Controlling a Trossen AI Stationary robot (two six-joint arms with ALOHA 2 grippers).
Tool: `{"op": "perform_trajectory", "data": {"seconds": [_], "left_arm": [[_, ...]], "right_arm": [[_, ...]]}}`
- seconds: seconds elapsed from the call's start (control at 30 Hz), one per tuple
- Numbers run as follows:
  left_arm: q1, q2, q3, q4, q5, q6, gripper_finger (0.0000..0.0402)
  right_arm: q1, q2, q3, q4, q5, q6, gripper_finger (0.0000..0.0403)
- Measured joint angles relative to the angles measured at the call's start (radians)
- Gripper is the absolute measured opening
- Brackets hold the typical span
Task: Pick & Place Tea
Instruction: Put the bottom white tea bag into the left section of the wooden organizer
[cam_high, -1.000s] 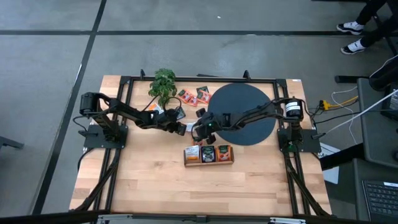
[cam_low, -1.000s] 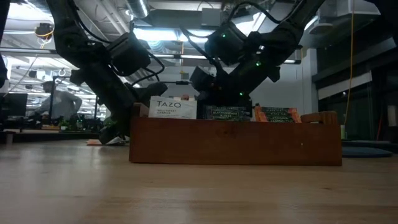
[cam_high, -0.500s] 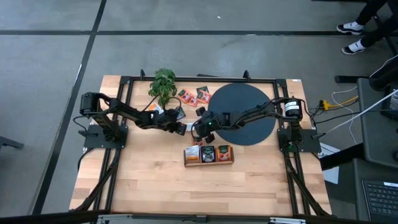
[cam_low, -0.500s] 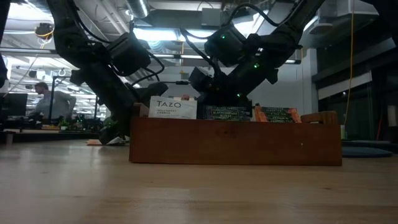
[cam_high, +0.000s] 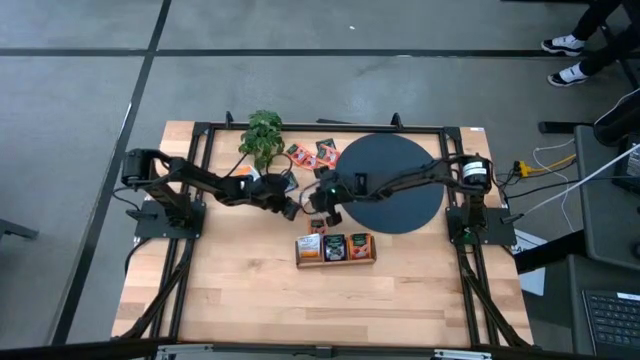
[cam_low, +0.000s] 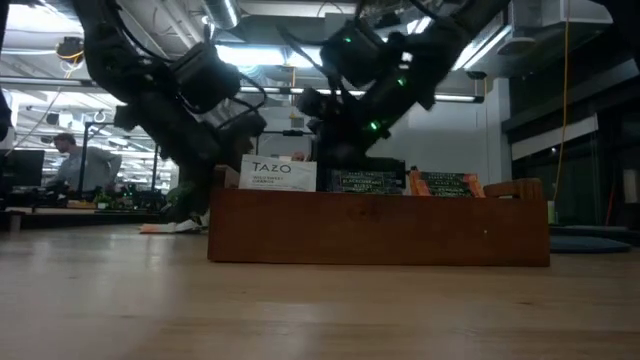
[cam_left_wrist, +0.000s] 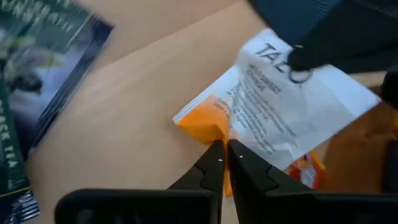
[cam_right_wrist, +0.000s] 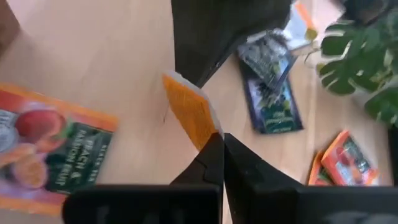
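The worktop (cam_high: 250, 300) is crowded toward 12 o'clock by the black disc (cam_high: 400, 180), the plant (cam_high: 262, 135) and the wooden tray (cam_high: 335, 260) (packets standing inside). Bare wood is left toward 6 o'clock. One white-and-orange tea packet (cam_left_wrist: 280, 106) is pinched by both the left tool (cam_left_wrist: 224, 152) and the right tool (cam_right_wrist: 219, 140), centrally.

"TAZO" on white tea packet (cam_low: 278, 172) in wooden tray (cam_low: 380, 230)
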Motion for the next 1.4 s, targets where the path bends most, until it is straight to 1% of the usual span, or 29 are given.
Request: {"op": "perform_trajectory", "data": {"seconds": [0.17, 0.23, 0.4, 0.53, 0.7, 0.83, 0.9, 1.03, 1.1, 1.23, 1.33, 1.4], "left_arm": [[0.0, -0.094, -0.001, -0.035, -0.008, 0.125, 0.0015], [0.0, -0.138, -0.001, -0.081, -0.025, 0.158, 0.0015], [0.002, -0.244, -0.001, -0.138, -0.064, 0.227, 0.0015], [0.026, -0.335, -0.001, -0.159, -0.072, 0.246, 0.0015], [0.074, -0.443, 0.0, -0.171, -0.068, 0.174, 0.0015], [0.102, -0.491, 0.001, -0.171, 0.025, 0.136, 0.0021], [0.107, -0.502, 0.001, -0.169, 0.051, 0.129, 0.0034], [0.108, -0.509, 0.001, -0.161, 0.051, 0.097, 0.0074], [0.108, -0.509, 0.001, -0.148, 0.051, 0.093, 0.0097], [0.108, -0.509, 0.001, -0.134, 0.068, 0.156, 0.0143], [0.103, -0.509, 0.001, -0.086, 0.108, 0.24, 0.017], [0.088, -0.509, 0.001, -0.048, 0.106, 0.303, 0.0184]], "right_arm": [[-0.031, -0.001, 0.142, -0.239, -0.116, 0.078, 0.0003], [-0.044, -0.001, 0.199, -0.344, -0.164, 0.102, 0.0002], [-0.067, -0.001, 0.332, -0.52, -0.251, 0.104, 0.0002], [-0.072, -0.005, 0.408, -0.597, -0.275, 0.073, 0.0001], [-0.071, -0.005, 0.456, -0.655, -0.275, 0.034, 0.0001], [-0.071, -0.009, 0.457, -0.656, -0.273, 0.028, 0.0], [-0.071, -0.014, 0.457, -0.651, -0.272, 0.028, 0.0], [-0.071, -0.025, 0.456, -0.65, -0.273, 0.027, 0.0], [-0.071, -0.036, 0.457, -0.643, -0.29, 0.034, 0.0], [-0.088, -0.055, 0.458, -0.648, -0.344, 0.159, 0.0], [-0.116, -0.062, 0.458, -0.682, -0.412, 0.26, 0.0], [-0.132, -0.063, 0.458, -0.7, -0.447, 0.323, 0.0]]}}
